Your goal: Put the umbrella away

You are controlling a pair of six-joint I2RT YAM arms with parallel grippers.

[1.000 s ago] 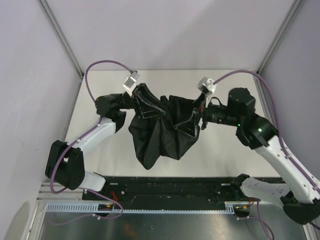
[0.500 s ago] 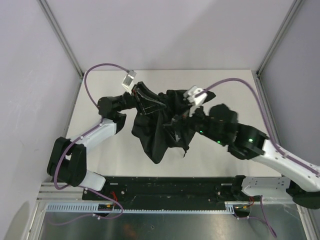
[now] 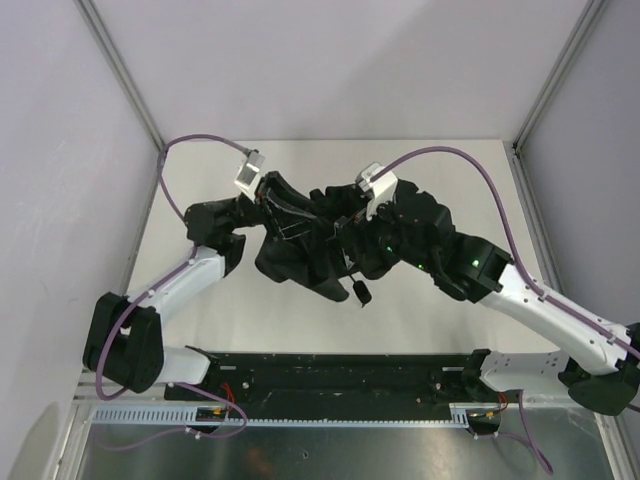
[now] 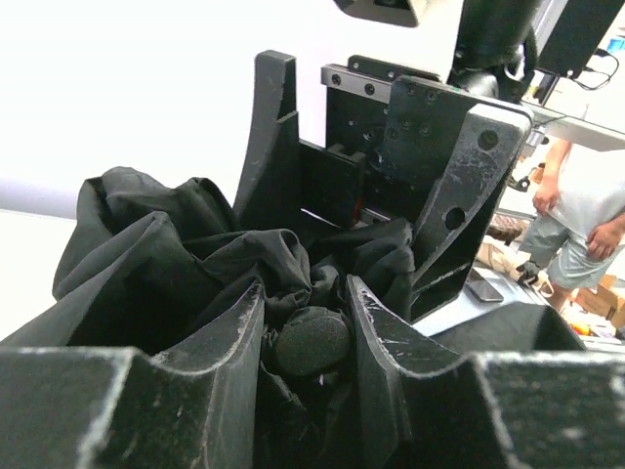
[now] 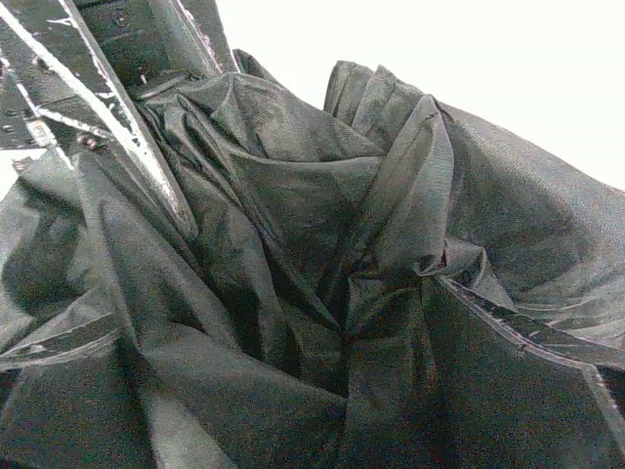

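The umbrella (image 3: 300, 262) is a crumpled mass of matte black fabric bunched between my two grippers at mid-table. My left gripper (image 3: 270, 205) is shut on it; in the left wrist view its fingers (image 4: 305, 293) clamp a round black knob (image 4: 312, 340) wrapped in folds. My right gripper (image 3: 347, 226) pushes into the fabric from the right. In the left wrist view its two fingers (image 4: 459, 195) stand wide apart around a bundle of cloth. Umbrella fabric (image 5: 293, 215) fills the right wrist view and drapes over my right gripper (image 5: 283, 308). A small black piece (image 3: 360, 292) hangs below the bundle.
The pale tabletop (image 3: 460, 170) lies between lilac walls with metal corner posts (image 3: 120, 70). A black rail (image 3: 340, 372) runs along the near edge by the arm bases. A person (image 4: 576, 205) stands in the background of the left wrist view.
My right arm has swung left and pressed into the umbrella, close to the left gripper. The fabric has gone from a hanging spread to a tighter bundle. The left gripper stayed nearly in place.
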